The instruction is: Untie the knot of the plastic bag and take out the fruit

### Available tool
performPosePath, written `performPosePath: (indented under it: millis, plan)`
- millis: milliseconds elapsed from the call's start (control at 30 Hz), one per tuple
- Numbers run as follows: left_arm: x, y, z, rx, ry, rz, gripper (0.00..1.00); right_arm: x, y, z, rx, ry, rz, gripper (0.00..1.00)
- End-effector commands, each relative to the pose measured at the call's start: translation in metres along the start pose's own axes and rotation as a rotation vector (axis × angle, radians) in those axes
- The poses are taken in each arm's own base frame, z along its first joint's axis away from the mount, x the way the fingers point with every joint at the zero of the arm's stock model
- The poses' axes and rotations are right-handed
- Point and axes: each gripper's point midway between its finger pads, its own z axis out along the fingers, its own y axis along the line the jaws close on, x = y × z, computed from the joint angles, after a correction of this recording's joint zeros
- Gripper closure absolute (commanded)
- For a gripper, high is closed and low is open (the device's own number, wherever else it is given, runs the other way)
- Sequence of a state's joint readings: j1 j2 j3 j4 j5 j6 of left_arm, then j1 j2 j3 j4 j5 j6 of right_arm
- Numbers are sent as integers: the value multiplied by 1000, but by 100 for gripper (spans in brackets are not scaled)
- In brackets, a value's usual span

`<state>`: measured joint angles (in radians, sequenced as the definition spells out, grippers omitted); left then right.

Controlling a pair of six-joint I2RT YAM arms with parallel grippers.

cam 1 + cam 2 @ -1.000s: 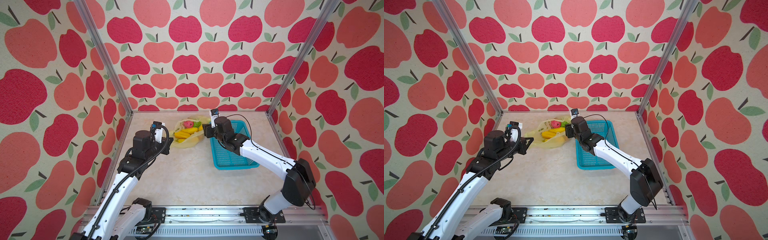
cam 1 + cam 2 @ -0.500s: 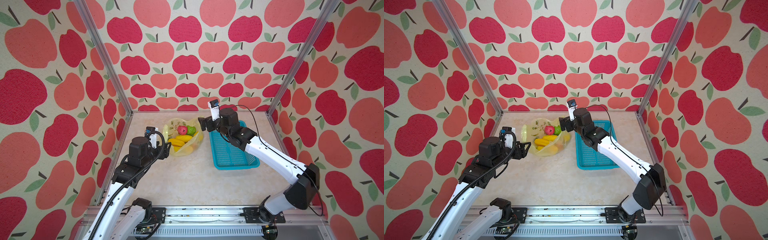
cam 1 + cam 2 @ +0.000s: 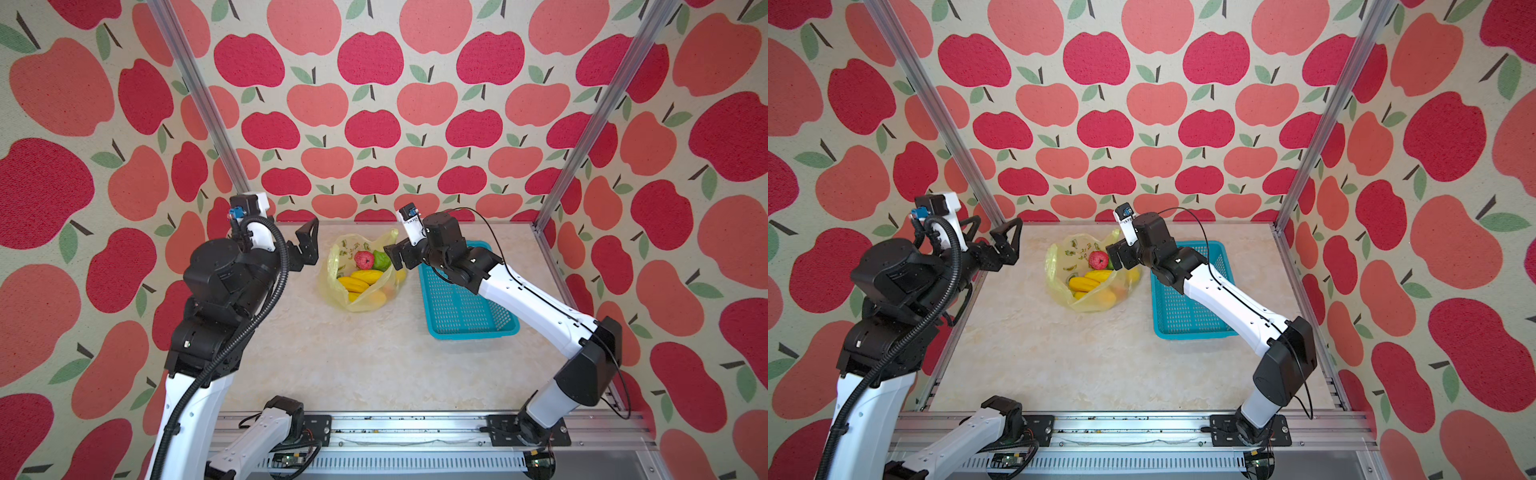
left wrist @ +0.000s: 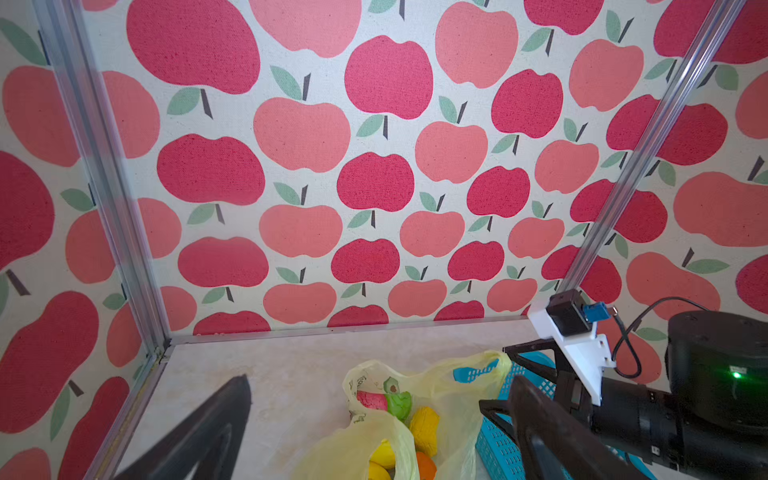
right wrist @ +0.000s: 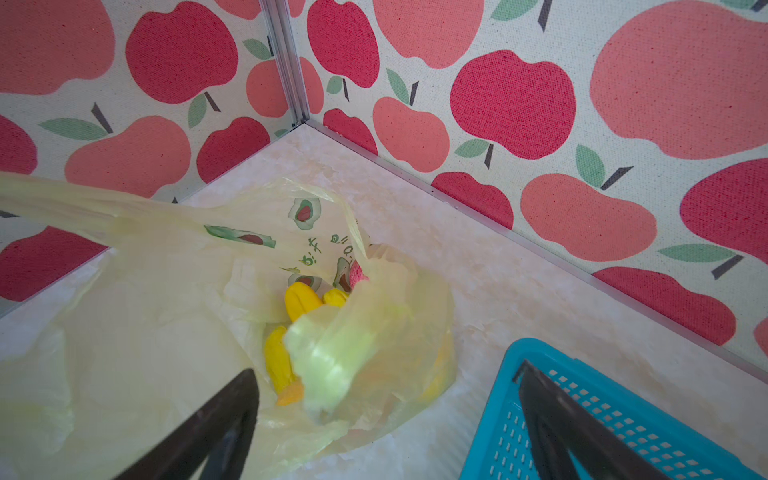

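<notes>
The plastic bag (image 3: 332, 270) sits on the table toward the back, its mouth gaping open in both top views. The knot is not in view; the handle loops stand apart. Inside lie a red fruit (image 3: 364, 259), a green one (image 3: 380, 261) and yellow bananas (image 3: 359, 280). My left gripper (image 3: 992, 235) hangs open and empty, raised to the left of the bag and clear of it. My right gripper (image 3: 395, 255) is open at the bag's right rim, beside an upright handle loop (image 3: 390, 237), with nothing between its fingers (image 5: 232, 407).
A turquoise perforated basket (image 3: 473, 330) stands right of the bag, partly under my right arm, holding nothing that I can see. Apple-patterned walls and metal posts close in the back and both sides. Bare table runs from the bag to the front rail.
Both grippers were at the bag's handles, the left one shut. Both have opened, and the left one has drawn back up and away. The bag now stands with its mouth wide open.
</notes>
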<state>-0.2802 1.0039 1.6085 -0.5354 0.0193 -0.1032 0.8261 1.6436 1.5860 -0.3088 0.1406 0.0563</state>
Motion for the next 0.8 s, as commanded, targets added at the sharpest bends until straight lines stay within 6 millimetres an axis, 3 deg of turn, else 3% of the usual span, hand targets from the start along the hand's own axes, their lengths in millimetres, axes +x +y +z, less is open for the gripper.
performPosePath:
  millis: [0, 67, 100, 167, 233, 367, 467, 600, 700, 767]
  plan:
    - [20, -2, 64, 43, 150, 117, 6, 2, -4, 8, 31, 21, -22, 3]
    - [14, 14, 95, 47, 193, 72, 7, 3, -4, 13, 35, 35, -24, 11]
    - [16, 28, 111, 56, 226, 34, 7, 4, -4, 15, 34, 41, -23, 20]
    - [28, 36, 143, 111, 299, 2, 5, 4, -5, 16, 40, 42, -24, 36]
    - [53, 40, 175, 150, 405, 17, 5, 4, -7, 15, 50, 33, -27, 54]
    - [113, 34, 214, 285, 579, 23, 7, 3, -2, 10, 22, -3, -33, 80]
    - [163, 18, 223, 428, 699, 32, 7, 2, -4, 6, 32, -24, -31, 90]
    - [231, -3, 214, 520, 902, 140, 7, -1, 1, 3, 7, -44, -32, 97]
    - [263, -8, 205, 550, 986, 205, 5, 2, 3, 3, -3, -45, -33, 98]
    - [272, -10, 203, 559, 990, 207, 3, 3, 4, 3, -6, -43, -36, 99]
